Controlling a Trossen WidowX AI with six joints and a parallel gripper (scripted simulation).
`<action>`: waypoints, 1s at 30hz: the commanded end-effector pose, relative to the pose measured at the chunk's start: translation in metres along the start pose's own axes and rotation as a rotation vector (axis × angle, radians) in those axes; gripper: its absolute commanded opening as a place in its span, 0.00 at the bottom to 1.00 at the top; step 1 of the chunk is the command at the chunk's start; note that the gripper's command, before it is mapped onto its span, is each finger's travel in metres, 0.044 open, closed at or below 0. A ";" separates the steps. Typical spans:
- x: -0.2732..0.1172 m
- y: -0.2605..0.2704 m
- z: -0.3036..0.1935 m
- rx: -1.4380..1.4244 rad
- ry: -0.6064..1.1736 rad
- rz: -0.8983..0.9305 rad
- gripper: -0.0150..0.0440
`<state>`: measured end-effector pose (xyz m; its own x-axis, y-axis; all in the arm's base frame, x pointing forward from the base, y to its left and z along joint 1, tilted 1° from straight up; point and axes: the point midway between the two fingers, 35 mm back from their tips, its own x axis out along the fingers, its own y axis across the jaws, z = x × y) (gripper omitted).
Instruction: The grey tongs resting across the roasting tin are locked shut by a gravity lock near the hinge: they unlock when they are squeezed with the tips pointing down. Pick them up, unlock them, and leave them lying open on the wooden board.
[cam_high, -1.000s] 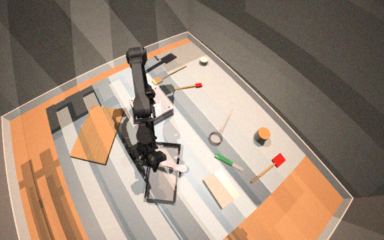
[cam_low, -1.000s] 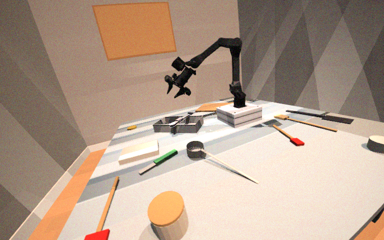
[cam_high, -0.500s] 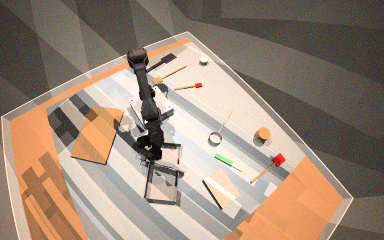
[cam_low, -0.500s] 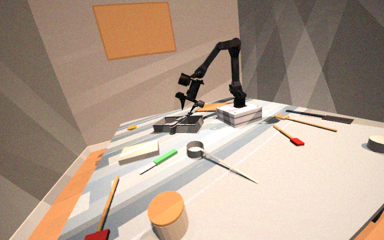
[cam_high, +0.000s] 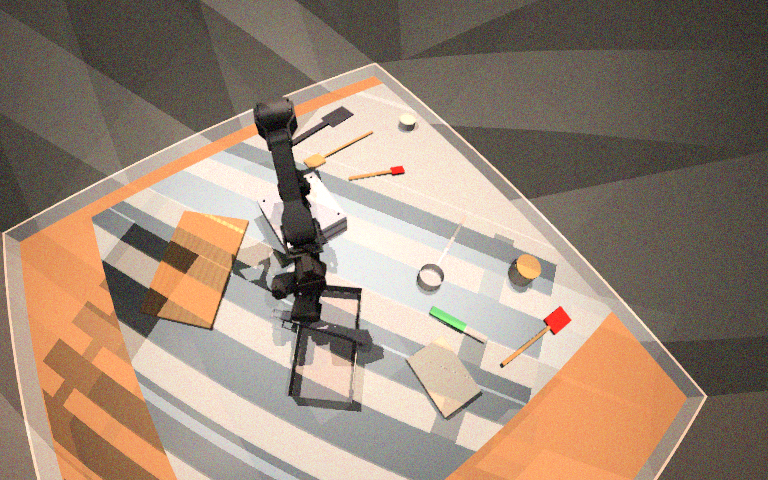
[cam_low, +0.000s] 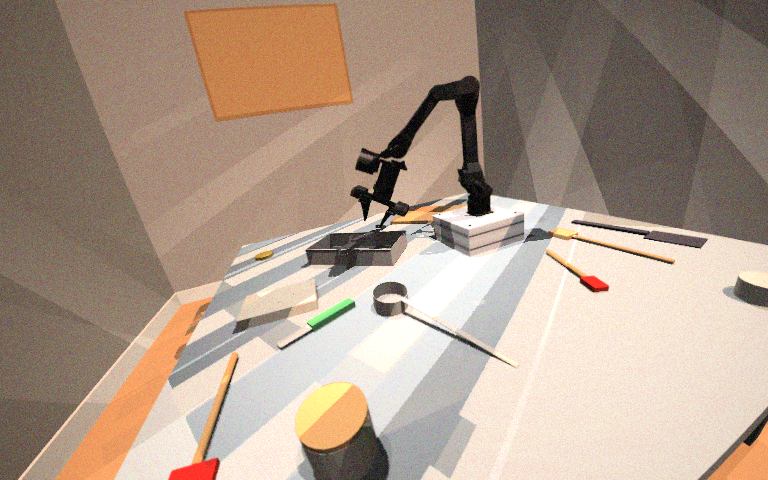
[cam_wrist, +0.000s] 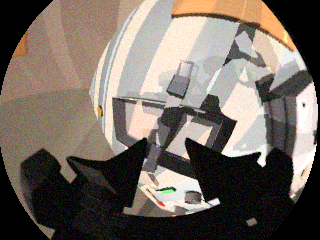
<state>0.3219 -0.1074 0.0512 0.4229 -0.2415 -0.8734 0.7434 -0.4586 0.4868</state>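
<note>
The grey tongs (cam_high: 344, 332) (cam_wrist: 178, 85) lie across the roasting tin (cam_high: 325, 401) (cam_low: 322, 257) (cam_wrist: 119, 120), their looped hinge end past its left rim in the top view and their tips past the right rim. The two arms lie close together. My gripper (cam_low: 374, 224) (cam_wrist: 166, 140) is open and empty, pointing down above the tin; the tongs pass below the gap between its fingers. In the top view the arm hides the fingers and part of the tongs. The wooden board (cam_high: 209, 305) (cam_wrist: 220, 10) lies to the left of the tin in the top view.
A white base block (cam_low: 481, 229) carries the arm. A pale block (cam_high: 444, 376), a green-handled tool (cam_high: 447, 318), a round pan (cam_high: 430, 277), a lidded jar (cam_high: 526, 268) and a red-headed tool (cam_high: 557, 320) lie to the right of the tin in the top view.
</note>
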 end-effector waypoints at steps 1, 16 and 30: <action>0.004 0.002 -0.001 -0.003 0.003 -0.001 0.69; 0.028 0.004 -0.002 -0.003 0.003 0.000 0.69; 0.051 0.004 -0.002 -0.003 0.003 0.001 0.69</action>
<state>0.3441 -0.1190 0.0143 0.4244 -0.2450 -0.8717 0.7417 -0.4581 0.4898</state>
